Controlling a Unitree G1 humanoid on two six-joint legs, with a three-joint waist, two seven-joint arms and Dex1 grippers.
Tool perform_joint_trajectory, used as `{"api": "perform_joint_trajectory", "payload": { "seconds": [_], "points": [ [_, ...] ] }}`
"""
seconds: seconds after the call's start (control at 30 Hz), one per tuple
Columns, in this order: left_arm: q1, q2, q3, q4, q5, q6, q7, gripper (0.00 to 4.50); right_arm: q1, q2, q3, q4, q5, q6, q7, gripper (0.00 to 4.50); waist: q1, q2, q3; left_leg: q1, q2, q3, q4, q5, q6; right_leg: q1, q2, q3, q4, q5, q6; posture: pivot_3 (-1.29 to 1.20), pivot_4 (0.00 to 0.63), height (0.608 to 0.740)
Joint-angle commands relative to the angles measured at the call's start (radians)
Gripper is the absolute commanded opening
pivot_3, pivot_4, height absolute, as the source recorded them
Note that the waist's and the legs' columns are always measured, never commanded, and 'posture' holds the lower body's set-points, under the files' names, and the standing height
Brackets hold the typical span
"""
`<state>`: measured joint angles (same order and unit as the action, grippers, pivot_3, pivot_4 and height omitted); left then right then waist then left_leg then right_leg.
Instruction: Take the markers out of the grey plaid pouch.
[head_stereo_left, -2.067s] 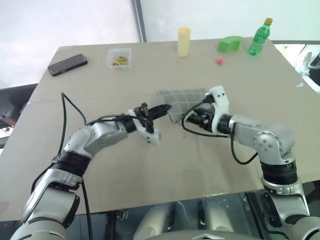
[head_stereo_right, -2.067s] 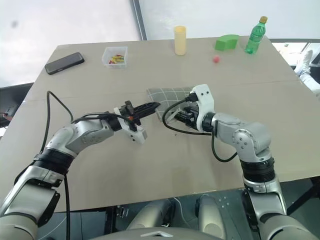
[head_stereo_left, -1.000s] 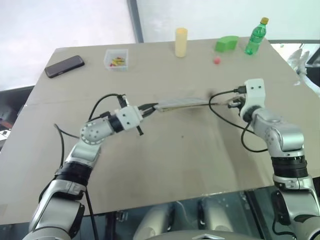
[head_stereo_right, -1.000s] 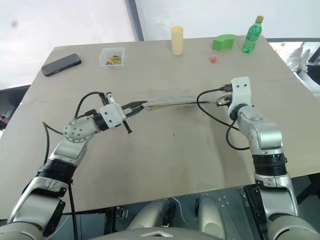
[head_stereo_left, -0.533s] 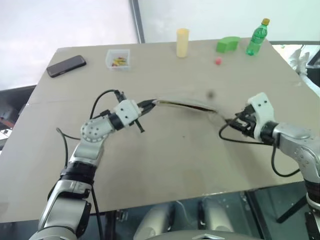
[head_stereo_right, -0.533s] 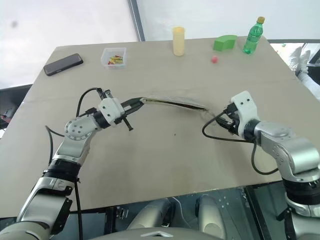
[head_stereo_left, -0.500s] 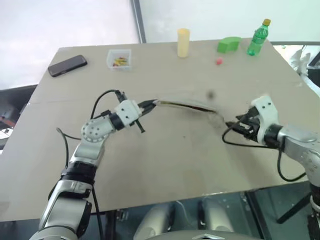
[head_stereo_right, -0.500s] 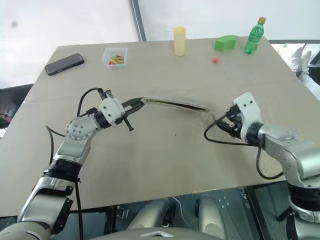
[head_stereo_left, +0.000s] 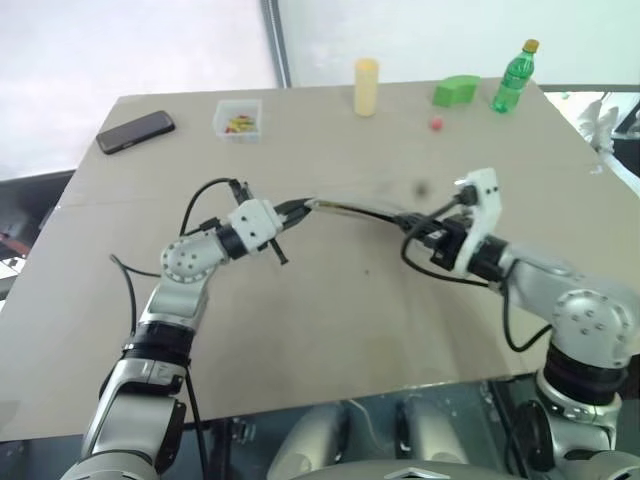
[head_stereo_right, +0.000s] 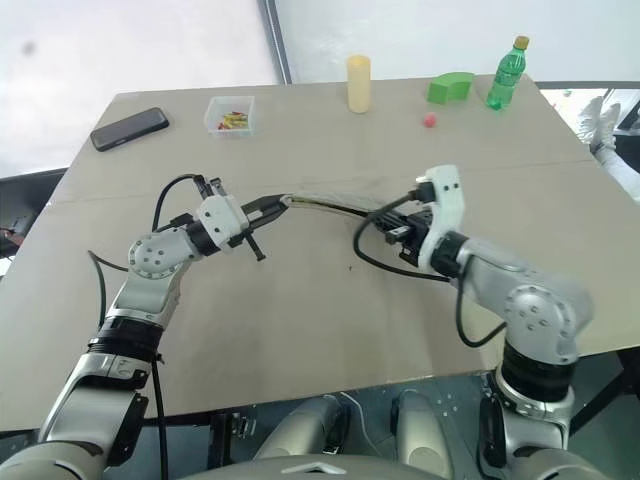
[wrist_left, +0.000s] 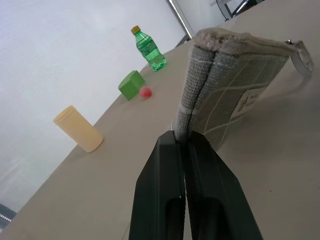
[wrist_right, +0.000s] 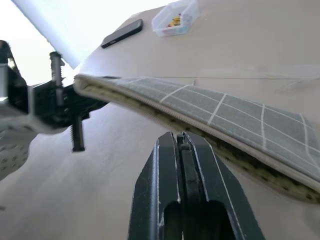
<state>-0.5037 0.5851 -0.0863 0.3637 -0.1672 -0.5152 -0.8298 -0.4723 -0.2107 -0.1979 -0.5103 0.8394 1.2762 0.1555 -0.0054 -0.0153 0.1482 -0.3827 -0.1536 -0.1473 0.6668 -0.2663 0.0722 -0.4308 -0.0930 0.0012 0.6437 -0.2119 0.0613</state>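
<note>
The grey plaid pouch (head_stereo_left: 350, 209) hangs edge-on above the table, its left end pinched in my shut left gripper (head_stereo_left: 300, 208). In the left wrist view the black fingers (wrist_left: 200, 150) clamp the pouch (wrist_left: 230, 90) at its seam. My right gripper (head_stereo_left: 410, 225) is at the pouch's right part, pointing left. In the right wrist view it (wrist_right: 180, 137) is shut, with its tips just under the pouch's (wrist_right: 225, 112) zipped yellowish edge. I cannot tell whether it pinches any fabric. The markers are hidden.
Along the table's far side lie a black phone (head_stereo_left: 135, 130), a clear box of small coloured bits (head_stereo_left: 238, 117), a yellow cylinder (head_stereo_left: 366, 85), a red ball (head_stereo_left: 436, 124), a green block (head_stereo_left: 458, 90) and a green bottle (head_stereo_left: 511, 75).
My right gripper left the pouch's right end, swung out to the right and opened, then came back to the pouch and shut. The pouch sagged meanwhile. The left gripper kept its hold.
</note>
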Motion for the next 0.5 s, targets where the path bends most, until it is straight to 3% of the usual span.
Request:
{"api": "perform_joint_trajectory", "payload": {
  "seconds": [0.03, 0.27, 0.43, 0.5],
  "points": [
    [0.007, 0.004, 0.034, -0.057, -0.007, -0.013, 0.003, 0.00, -0.016, 0.002, 0.046, 0.062, -0.061, -0.078, -0.003, 0.11, -0.002, 0.000, 0.000, 0.000, 0.000, 0.000, 0.000, 0.000, 0.000, 0.000, 0.000, 0.000, -0.001, 0.000, 0.000, 0.00, 0.150, 0.740],
    [0.037, 0.006, 0.044, -0.112, -0.008, 0.012, 0.006, 0.00, -0.027, 0.016, 0.099, 0.126, -0.108, -0.131, 0.008, 0.11, -0.009, 0.000, 0.000, 0.000, 0.001, 0.000, -0.001, 0.000, 0.000, -0.001, 0.001, 0.002, 0.000, 0.000, 0.000, 0.00, 0.150, 0.740],
    [0.069, 0.005, 0.040, -0.153, -0.024, 0.047, -0.020, 0.00, -0.075, 0.124, 0.093, 0.262, -0.164, -0.202, -0.060, 0.11, -0.010, 0.000, 0.000, 0.001, 0.003, 0.002, -0.001, 0.000, 0.000, -0.001, 0.004, 0.005, 0.001, 0.000, -0.001, 0.00, 0.150, 0.740],
    [0.073, 0.002, 0.043, -0.157, -0.036, 0.079, -0.028, 0.00, -0.078, 0.069, 0.227, 0.268, -0.309, -0.325, -0.037, 0.11, -0.009, 0.001, 0.000, 0.001, 0.003, 0.002, -0.001, 0.000, 0.000, -0.002, 0.005, 0.005, 0.001, 0.001, -0.001, 0.00, 0.150, 0.740]
  ]
}}
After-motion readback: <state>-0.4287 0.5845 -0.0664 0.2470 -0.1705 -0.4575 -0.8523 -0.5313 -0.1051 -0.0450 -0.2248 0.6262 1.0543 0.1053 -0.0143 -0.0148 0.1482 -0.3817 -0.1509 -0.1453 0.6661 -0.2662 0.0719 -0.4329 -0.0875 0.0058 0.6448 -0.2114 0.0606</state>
